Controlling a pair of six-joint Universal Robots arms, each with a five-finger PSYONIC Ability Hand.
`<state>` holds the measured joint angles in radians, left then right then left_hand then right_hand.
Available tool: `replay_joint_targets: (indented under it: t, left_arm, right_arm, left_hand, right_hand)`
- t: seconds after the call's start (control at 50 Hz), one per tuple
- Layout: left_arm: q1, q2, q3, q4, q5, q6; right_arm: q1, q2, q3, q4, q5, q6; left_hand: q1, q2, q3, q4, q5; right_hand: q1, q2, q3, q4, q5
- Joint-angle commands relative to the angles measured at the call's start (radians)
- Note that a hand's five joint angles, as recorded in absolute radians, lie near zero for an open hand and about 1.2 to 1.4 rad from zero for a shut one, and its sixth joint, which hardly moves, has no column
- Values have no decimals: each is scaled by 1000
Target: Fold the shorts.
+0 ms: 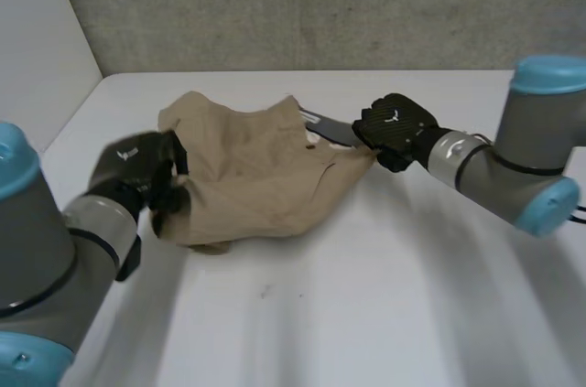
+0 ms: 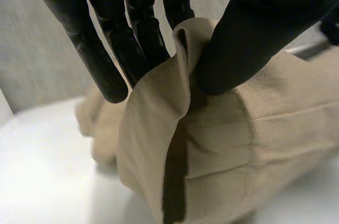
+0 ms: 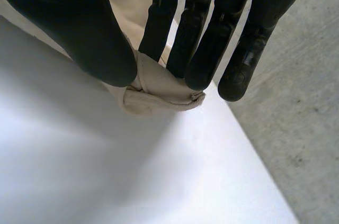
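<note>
Tan shorts [image 1: 256, 177] lie bunched on the white table [image 1: 366, 295], lifted at both sides. My left hand [image 1: 146, 167] holds their left edge; in its wrist view the thumb [image 2: 254, 38] and fingers [image 2: 132, 38] pinch a raised fold of the shorts [image 2: 222, 144]. My right hand [image 1: 396, 129] grips the right corner; in its own wrist view the thumb [image 3: 90, 38] and fingers [image 3: 201, 49] squeeze a small bunch of the shorts [image 3: 159, 89] just above the table.
A grey concrete wall [image 1: 320, 3] runs behind the table's far edge. A white side wall [image 1: 37, 48] stands at the left. The table's far edge lies beyond my right hand, with the grey wall behind it.
</note>
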<state>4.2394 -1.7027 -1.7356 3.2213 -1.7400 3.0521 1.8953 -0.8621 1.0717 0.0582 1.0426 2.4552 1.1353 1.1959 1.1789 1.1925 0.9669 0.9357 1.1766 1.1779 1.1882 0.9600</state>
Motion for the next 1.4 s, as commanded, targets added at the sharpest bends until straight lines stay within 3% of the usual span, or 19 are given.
replay_joint_targets:
  t: [0.02, 0.1, 0.16, 0.2, 0.32, 0.44, 0.82, 1.12, 1.18, 1.2, 1.24, 1.34, 1.4]
  left_arm:
    - [37, 8, 13, 29, 5, 80]
    - [42, -2, 14, 34, 5, 86]
    - [42, -11, 10, 32, 5, 88]
    - [42, -18, 4, 32, 7, 88]
    - [39, -44, -2, 29, 5, 86]
    - [39, -41, -22, 28, 5, 86]
    - [39, -34, -52, 25, 4, 85]
    - [39, -28, -67, 23, 0, 85]
    - [37, -23, -70, 23, 0, 85]
    - [37, -20, -70, 22, 0, 85]
    - [37, -9, -73, 19, -1, 85]
    - [37, 38, -71, -8, 7, 86]
    - [31, 87, -55, -49, 11, 88]
  right_arm:
    - [-16, -271, 253, 295, 7, 42]
    - [-18, -317, 338, 605, -10, 19]
    - [-16, -327, 379, 706, -22, -22]
    - [-25, -325, 381, 665, -24, -21]
    - [-25, -336, 399, 390, 13, 149]
    - [-27, -345, 455, 302, 71, 214]
    - [67, -422, 729, -20, 88, 263]
    - [111, -344, 729, -57, 152, 249]
    - [111, -316, 723, -96, 188, 245]
    - [111, -313, 719, -112, 212, 243]
    - [110, -316, 712, -116, 227, 243]
    - [105, -331, 686, -118, 263, 251]
    - [100, -414, 663, -104, 269, 254]
  left_hand:
    - [261, 200, 217, 204, 255]
    - [261, 200, 217, 204, 255]
    - [261, 200, 217, 204, 255]
    - [261, 200, 217, 204, 255]
    - [261, 200, 217, 204, 255]
    - [261, 200, 217, 204, 255]
    - [261, 200, 217, 204, 255]
    - [261, 200, 217, 204, 255]
    - [261, 200, 217, 204, 255]
    - [261, 200, 217, 204, 255]
    - [261, 200, 217, 204, 255]
    - [261, 200, 217, 204, 255]
    - [261, 200, 217, 204, 255]
  right_hand:
    - [461, 220, 218, 208, 262]
    - [461, 220, 218, 208, 262]
    - [461, 220, 218, 208, 262]
    - [403, 163, 161, 151, 205]
    - [-96, -337, -338, -348, -295]
    - [-99, -340, -341, -352, -298]
    - [-378, -619, -620, -630, -577]
    - [-287, -528, -529, -540, -486]
    - [-41, -282, -283, -294, -240]
    - [210, -31, -33, -43, 11]
    - [460, 219, 217, 207, 261]
    - [461, 220, 218, 208, 262]
    - [461, 220, 218, 208, 262]
